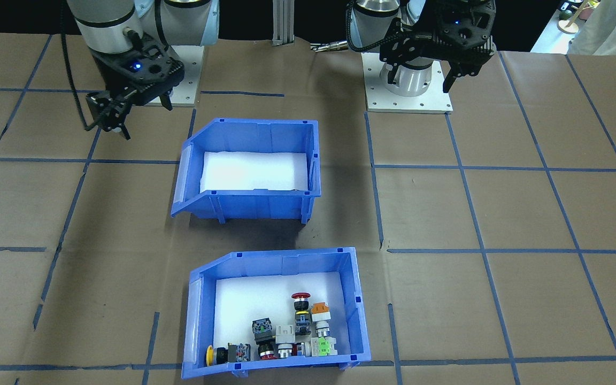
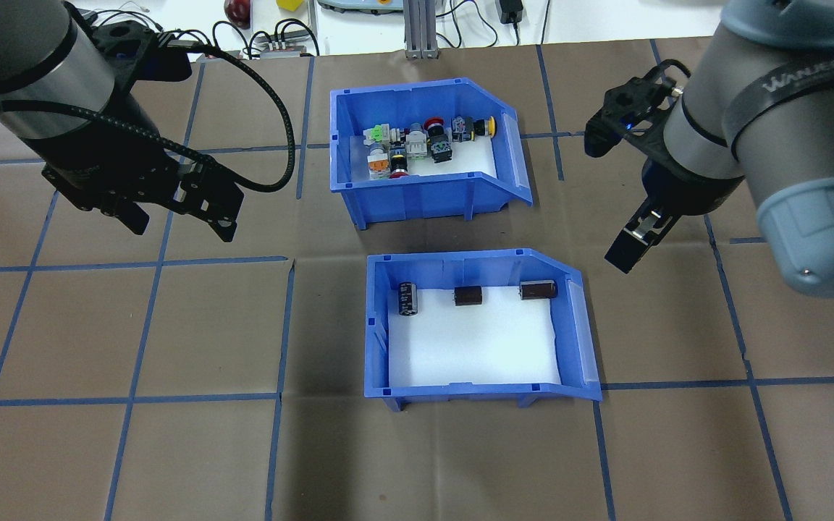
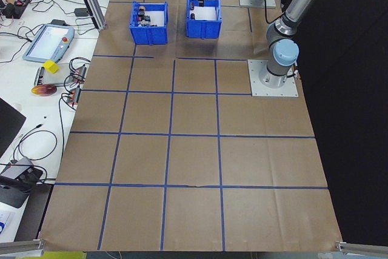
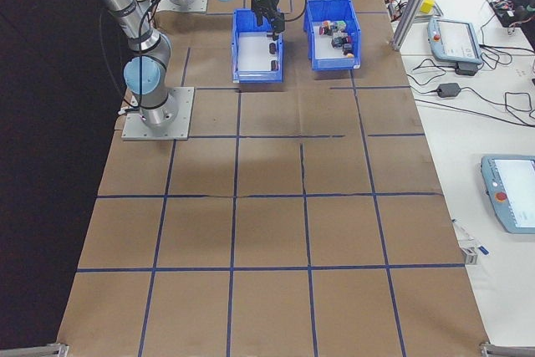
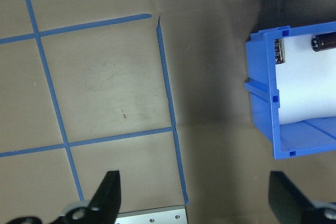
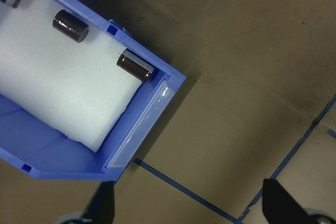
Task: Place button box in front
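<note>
The button box (image 2: 424, 197), a blue bin with a white liner and several coloured push-buttons (image 2: 417, 141), stands on the far side of the table, seen close up in the front-facing view as the button box (image 1: 286, 258). The alike capacitor bin (image 2: 475, 394) sits right behind it, nearer the robot. My left gripper (image 2: 179, 221) hovers open to the left of both bins, holding nothing. My right gripper (image 2: 630, 242) hangs open beside the capacitor bin's right corner, also empty. The right wrist view shows that bin's sloped end (image 6: 142, 129) below the open gripper (image 6: 191, 205).
Three black capacitors (image 2: 475, 293) lie on the capacitor bin's foam. Brown paper with blue tape lines (image 2: 171, 398) covers the table. Cables, teach pendants (image 4: 456, 39) and an aluminium post (image 2: 413, 29) stand past the far edge. Both arm bases (image 1: 409, 80) sit behind the bins.
</note>
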Tool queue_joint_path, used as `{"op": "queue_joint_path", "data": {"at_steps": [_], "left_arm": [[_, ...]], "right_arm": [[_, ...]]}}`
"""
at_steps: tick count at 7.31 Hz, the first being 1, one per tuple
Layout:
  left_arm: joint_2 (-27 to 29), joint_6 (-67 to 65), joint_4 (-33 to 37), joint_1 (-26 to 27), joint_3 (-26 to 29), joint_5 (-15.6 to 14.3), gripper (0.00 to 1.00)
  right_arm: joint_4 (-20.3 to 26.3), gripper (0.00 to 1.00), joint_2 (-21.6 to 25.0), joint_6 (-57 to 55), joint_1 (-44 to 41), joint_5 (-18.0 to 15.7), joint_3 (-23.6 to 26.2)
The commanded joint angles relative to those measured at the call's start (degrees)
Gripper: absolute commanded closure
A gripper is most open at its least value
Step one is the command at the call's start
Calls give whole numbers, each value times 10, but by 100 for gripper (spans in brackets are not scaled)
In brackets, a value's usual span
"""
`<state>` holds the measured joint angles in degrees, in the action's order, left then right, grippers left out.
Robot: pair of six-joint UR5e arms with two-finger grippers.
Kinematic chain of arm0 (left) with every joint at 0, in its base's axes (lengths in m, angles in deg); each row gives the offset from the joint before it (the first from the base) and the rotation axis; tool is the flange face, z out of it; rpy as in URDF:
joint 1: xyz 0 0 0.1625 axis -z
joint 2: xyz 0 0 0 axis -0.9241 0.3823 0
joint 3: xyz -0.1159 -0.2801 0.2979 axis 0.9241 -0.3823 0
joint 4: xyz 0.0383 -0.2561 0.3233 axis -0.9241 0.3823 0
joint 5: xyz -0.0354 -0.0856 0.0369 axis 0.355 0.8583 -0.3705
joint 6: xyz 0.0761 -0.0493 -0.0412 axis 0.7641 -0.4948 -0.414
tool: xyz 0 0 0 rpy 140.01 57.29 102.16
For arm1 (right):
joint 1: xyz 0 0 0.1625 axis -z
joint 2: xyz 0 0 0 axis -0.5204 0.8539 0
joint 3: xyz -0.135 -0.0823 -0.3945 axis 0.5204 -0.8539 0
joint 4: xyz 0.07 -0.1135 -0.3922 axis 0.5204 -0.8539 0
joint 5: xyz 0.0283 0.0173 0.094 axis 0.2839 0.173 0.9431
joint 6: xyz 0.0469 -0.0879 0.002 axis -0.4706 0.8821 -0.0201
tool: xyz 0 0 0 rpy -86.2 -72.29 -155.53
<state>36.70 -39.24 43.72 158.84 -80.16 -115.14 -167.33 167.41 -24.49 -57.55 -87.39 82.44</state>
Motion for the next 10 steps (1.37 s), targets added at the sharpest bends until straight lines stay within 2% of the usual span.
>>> {"op": "queue_joint_path", "data": {"at_steps": [1,2,4,6,10], "left_arm": [[3,-1,0,0,6,0,1],[2,0,0,0,5,0,1],[4,0,0,0,9,-1,1],[6,0,0,0,11,-1,1],[10,0,1,0,13,-1,1]], "right_arm": [[5,0,2,-199,3,8,-19],[6,0,0,-255,3,21,-30],[57,0,-15,-327,3,21,-61],[66,0,-38,-328,4,16,-80],[65,0,-39,-328,5,13,-76]]}}
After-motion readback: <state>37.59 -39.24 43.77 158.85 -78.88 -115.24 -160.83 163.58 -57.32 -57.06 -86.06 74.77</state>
